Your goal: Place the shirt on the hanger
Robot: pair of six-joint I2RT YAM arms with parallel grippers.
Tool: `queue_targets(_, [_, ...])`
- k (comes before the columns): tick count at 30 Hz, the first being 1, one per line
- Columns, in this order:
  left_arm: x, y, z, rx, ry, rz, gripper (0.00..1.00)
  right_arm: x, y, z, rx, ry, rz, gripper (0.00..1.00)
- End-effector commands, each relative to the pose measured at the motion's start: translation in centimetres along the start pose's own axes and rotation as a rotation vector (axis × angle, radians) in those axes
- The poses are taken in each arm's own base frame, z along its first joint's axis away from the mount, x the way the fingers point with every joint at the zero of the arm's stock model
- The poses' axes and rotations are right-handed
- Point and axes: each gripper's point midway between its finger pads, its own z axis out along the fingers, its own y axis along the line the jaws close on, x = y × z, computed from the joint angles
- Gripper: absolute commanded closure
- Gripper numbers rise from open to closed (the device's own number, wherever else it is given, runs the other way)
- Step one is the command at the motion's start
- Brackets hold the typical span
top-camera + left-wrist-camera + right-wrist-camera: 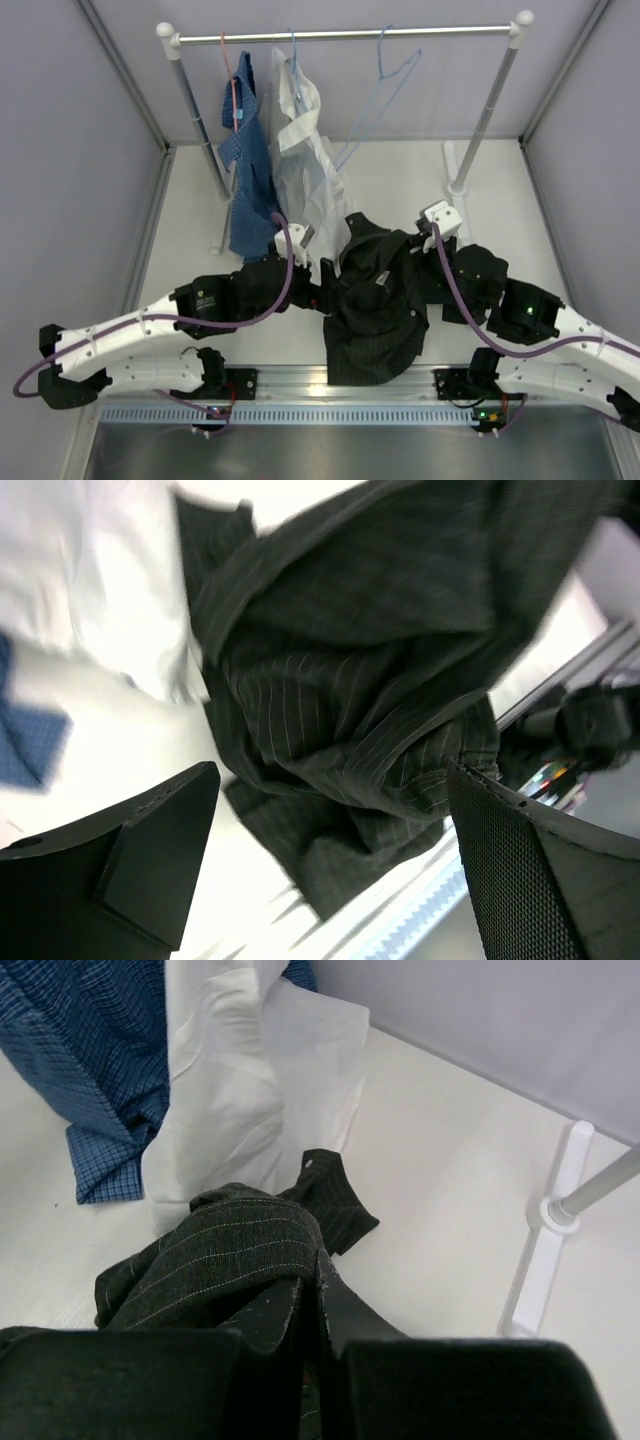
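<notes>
The collar and buttons of the black shirt point(378, 310) can only partly be made out, as the cloth is bunched into a crumpled heap. Both fingertips are covered by the arms and the cloth in the top view, and the left wrist view is blurred at its edges.

In the left wrist view the left gripper point(330, 780) is seen with its jaws set wide apart. Pinstriped folds are seen beyond them, and nothing is clamped. In the right wrist view the right gripper point(312, 1300) is closed to a narrow slit, and a fold of the shirt is pinched in it.

A blue patterned shirt point(245, 170) on a red hanger point(232, 85) and a white shirt point(305, 170) are hung from the rack rod point(350, 35). Their hems reach the desk point(400, 190) just beside the black shirt. One white rack foot point(545, 1250) is seen at the right.

The shirt is heaped between the two arms. Its long axis runs from the far side toward the near edge, where its lower part is draped over the rail point(300, 380). The light-blue wire hanger point(382, 60) is hooked on the rod, bare. Its triangle is slanted down to the left, well apart from the shirt.
</notes>
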Motion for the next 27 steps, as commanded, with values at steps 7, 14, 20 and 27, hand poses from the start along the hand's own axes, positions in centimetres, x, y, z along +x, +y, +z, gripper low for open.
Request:
queue_targets(7, [3.3,-3.0,1.1,-0.084,-0.092,-0.434,0.02,-2.2,-1.9,0.6,0.183,0.003,0.136,1.0])
queue_targets(14, [5.1,-2.9,3.0,-0.174,-0.128,-0.582,0.08,-2.3,-1.0,1.2,0.167,0.01,0.208,1.0])
queue_targets(20, [6.2,-2.9,4.8,-0.236,-0.147,-0.648,0.28,-1.6,-0.4,1.8,0.162,0.03,0.201,1.0])
queue_targets(27, [6.7,-3.3,5.8,-0.257,-0.142,-0.653,0.54,-1.2,-0.1,2.0,0.149,0.026,0.21,1.0])
